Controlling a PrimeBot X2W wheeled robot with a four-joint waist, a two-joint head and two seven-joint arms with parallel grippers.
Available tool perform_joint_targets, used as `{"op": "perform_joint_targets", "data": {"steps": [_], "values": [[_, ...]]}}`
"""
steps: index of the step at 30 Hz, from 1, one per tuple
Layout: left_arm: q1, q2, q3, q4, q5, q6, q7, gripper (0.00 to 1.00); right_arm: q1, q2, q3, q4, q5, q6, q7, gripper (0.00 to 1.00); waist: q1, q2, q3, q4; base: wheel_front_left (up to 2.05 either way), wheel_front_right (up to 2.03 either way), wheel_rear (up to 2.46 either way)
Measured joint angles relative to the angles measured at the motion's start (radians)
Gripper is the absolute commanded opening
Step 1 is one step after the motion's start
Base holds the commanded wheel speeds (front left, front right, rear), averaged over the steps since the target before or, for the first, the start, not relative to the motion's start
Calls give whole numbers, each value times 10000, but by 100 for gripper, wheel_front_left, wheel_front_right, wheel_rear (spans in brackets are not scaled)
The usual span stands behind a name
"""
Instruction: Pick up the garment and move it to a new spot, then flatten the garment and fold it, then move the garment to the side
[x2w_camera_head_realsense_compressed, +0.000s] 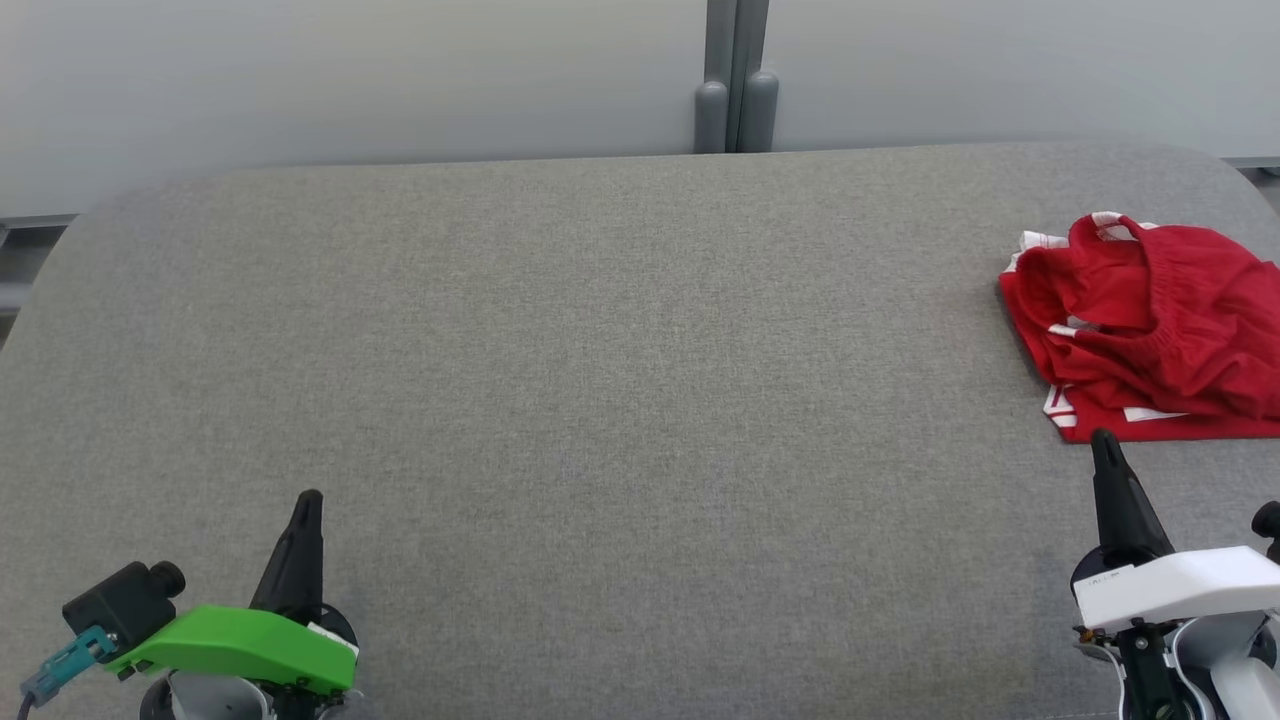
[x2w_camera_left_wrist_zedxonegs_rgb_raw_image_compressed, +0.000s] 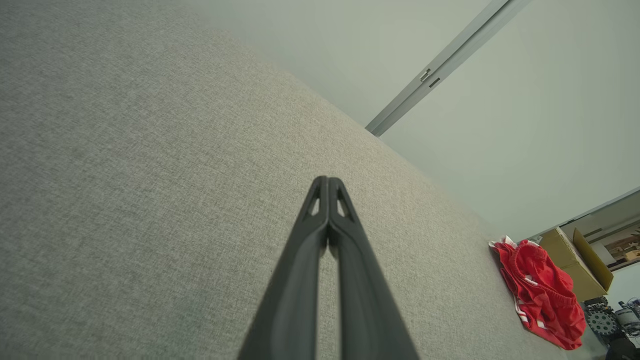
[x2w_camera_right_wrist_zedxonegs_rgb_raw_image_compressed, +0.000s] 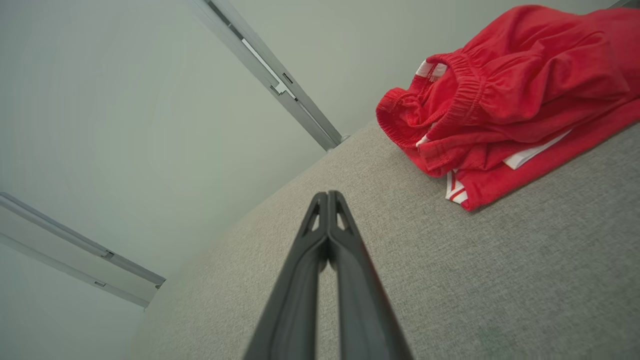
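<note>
The garment (x2w_camera_head_realsense_compressed: 1150, 330) is a pair of red shorts with white trim, lying crumpled at the far right of the grey table (x2w_camera_head_realsense_compressed: 600, 380); part of it runs past the head view's right edge. It also appears as the red heap of the garment (x2w_camera_left_wrist_zedxonegs_rgb_raw_image_compressed: 542, 292) in the left wrist view and the garment (x2w_camera_right_wrist_zedxonegs_rgb_raw_image_compressed: 505, 95) up close in the right wrist view. My right gripper (x2w_camera_head_realsense_compressed: 1103, 440) is shut, its tips just short of the garment's near edge, holding nothing. My left gripper (x2w_camera_head_realsense_compressed: 310, 498) is shut and empty at the lower left, far from the garment.
A pale wall with a grey vertical post (x2w_camera_head_realsense_compressed: 736, 75) stands behind the table. Past the table's right end sit a cardboard box (x2w_camera_left_wrist_zedxonegs_rgb_raw_image_compressed: 575, 262) and some clutter. The table's corners are rounded.
</note>
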Motion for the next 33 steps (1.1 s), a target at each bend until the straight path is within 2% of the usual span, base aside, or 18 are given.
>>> {"op": "perform_joint_targets", "data": {"steps": [33], "values": [[-174,-523,1195,790,-3310,-729,982,0,-784,324,-658,1290,4188,817,911,0,0,0,-184,-192,0,0,0]]}}
